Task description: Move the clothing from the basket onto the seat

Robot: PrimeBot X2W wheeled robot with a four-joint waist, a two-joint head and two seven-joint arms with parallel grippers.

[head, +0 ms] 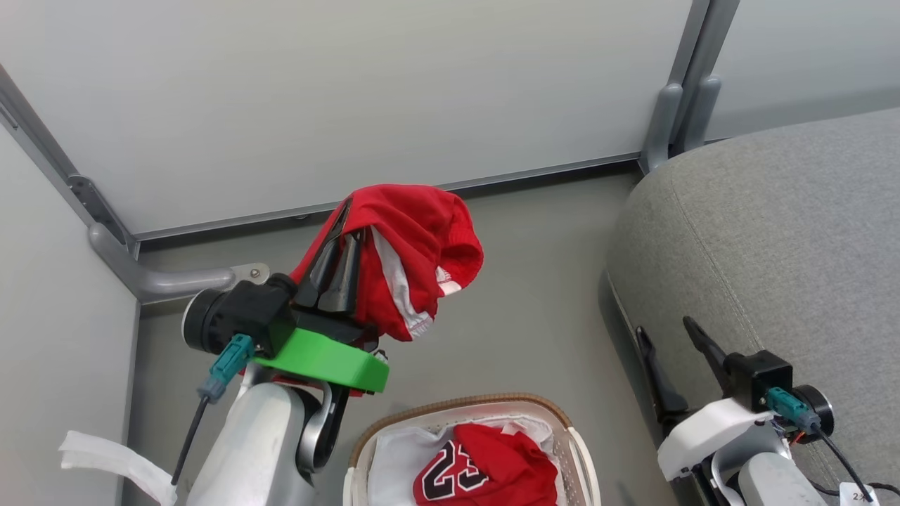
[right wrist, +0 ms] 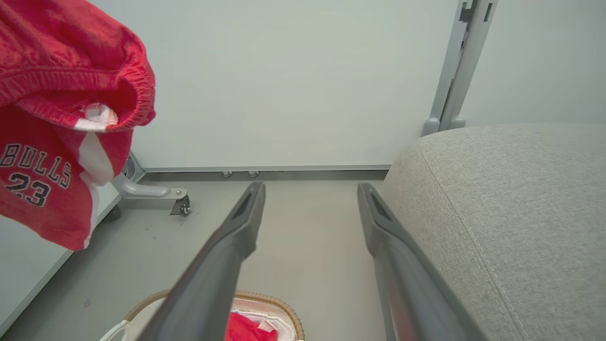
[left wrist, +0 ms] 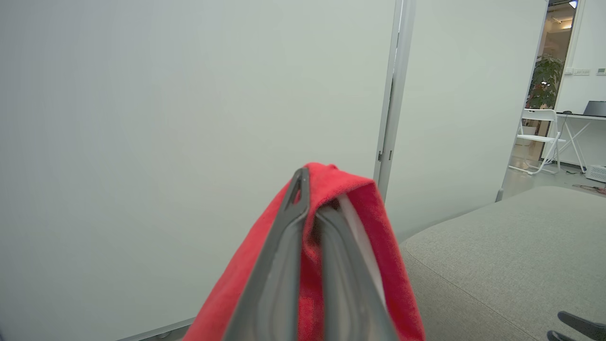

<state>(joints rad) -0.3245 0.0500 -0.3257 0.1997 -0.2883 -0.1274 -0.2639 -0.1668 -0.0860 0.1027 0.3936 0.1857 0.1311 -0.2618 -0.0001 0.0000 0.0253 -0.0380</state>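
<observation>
My left gripper point(head: 349, 218) is shut on a red garment with white trim point(head: 415, 249), held high above the floor, left of the seat. The same clothing drapes over the fingers point(left wrist: 310, 222) in the left wrist view and hangs at the upper left of the right wrist view point(right wrist: 61, 113), printed BULLS 23. The basket point(head: 541, 414) stands on the floor at the bottom centre, with a red number 23 garment point(head: 485, 467) lying in it. My right gripper point(head: 668, 336) is open and empty beside the grey seat point(head: 780, 246).
Pale partition panels with grey metal posts point(head: 685, 84) close off the back and left. A wheeled panel foot point(head: 169, 281) sticks out on the floor at the left. Grey floor point(head: 534, 295) lies between the basket and the partition. A white chair point(left wrist: 537, 137) stands far off.
</observation>
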